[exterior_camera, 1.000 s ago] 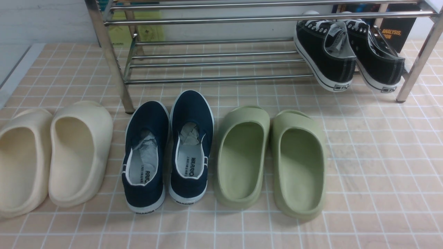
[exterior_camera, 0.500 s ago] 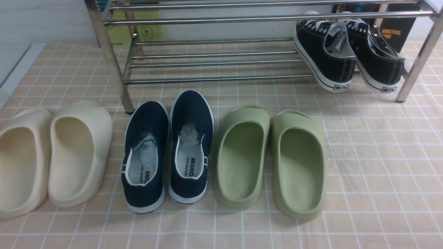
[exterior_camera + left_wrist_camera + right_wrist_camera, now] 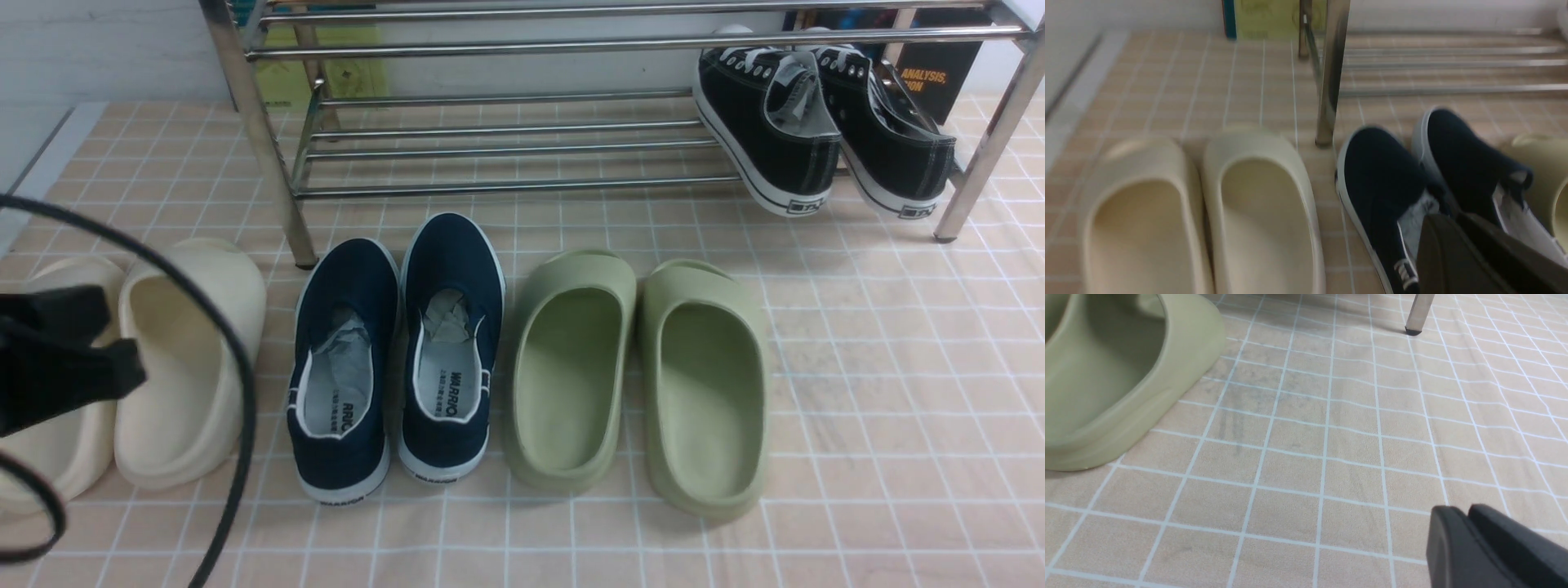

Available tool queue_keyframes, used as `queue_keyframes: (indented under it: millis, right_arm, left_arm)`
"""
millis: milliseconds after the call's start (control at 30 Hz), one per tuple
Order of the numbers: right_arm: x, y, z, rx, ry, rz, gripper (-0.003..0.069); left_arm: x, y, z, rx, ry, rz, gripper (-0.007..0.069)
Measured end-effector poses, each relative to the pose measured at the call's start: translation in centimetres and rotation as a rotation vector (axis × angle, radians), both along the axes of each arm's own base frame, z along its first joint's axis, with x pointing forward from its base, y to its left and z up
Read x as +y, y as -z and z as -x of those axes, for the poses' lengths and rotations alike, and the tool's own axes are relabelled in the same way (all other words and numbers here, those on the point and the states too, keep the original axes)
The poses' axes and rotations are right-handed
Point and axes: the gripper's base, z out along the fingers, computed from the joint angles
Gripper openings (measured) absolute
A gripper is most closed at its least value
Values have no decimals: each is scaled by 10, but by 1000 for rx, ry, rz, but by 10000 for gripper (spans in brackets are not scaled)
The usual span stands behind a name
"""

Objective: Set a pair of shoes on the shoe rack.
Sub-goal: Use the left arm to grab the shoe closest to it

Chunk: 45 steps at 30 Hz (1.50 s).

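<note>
Navy canvas, the pair of shoes (image 3: pixel 449 269) stands on the floor just in front of the shoe rack's (image 3: pixel 506 188) left leg in the front view, between cream slides (image 3: pixel 192 367) and green slides (image 3: pixel 571 367), while the left gripper (image 3: pixel 122 351) shows as a dark shape before the cream pair. The blurred left wrist view adds its fingers (image 3: pixel 1437 253), almost closed, near the navy heels. Only the right wrist view shows the right gripper (image 3: pixel 1468 522), closed and empty, over bare tiles before the rack's right foot (image 3: pixel 1414 318).
</note>
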Motion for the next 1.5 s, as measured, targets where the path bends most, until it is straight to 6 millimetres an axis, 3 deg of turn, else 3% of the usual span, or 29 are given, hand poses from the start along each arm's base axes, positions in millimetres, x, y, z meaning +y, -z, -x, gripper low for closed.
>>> queue_keyframes:
  millis: [167,433,700,867,967,1067,1100,1167,1267,1400,1500]
  right_arm:
    - [0,0,0,0,0,0,80]
    - [0,0,0,0,0,0,87]
    - [0,0,0,0,0,0,97]
    - [0,0,0,0,0,0,103]
    - [0,0,0,0,0,0,106]
    - [0,0,0,0,0,0,111]
    - [0,0,0,0,0,0,113]
    - [0,0,0,0,0,0,115]
    - [0,0,0,0,0,0,120]
    - [0,0,0,0,0,0,123]
    - [0,0,0,0,0,0,125]
  left_arm:
    - [-14,26,-64,383,-3,102,59]
    - [-27,56,-126,699,73,64,85]
    - [-29,74,-140,756,75,66,198]
    - [-36,75,-141,741,110,-2,349]
    - [-47,79,-143,715,156,-81,359]
    - [-63,89,-148,681,203,-176,308]
    - [-68,94,-149,675,201,-218,237]
    - [-68,97,-151,673,159,-245,139]
    - [-64,95,-151,671,85,-257,52]
    - [-57,83,-149,623,21,-290,46]
    - [-52,56,-142,567,-13,-287,46]
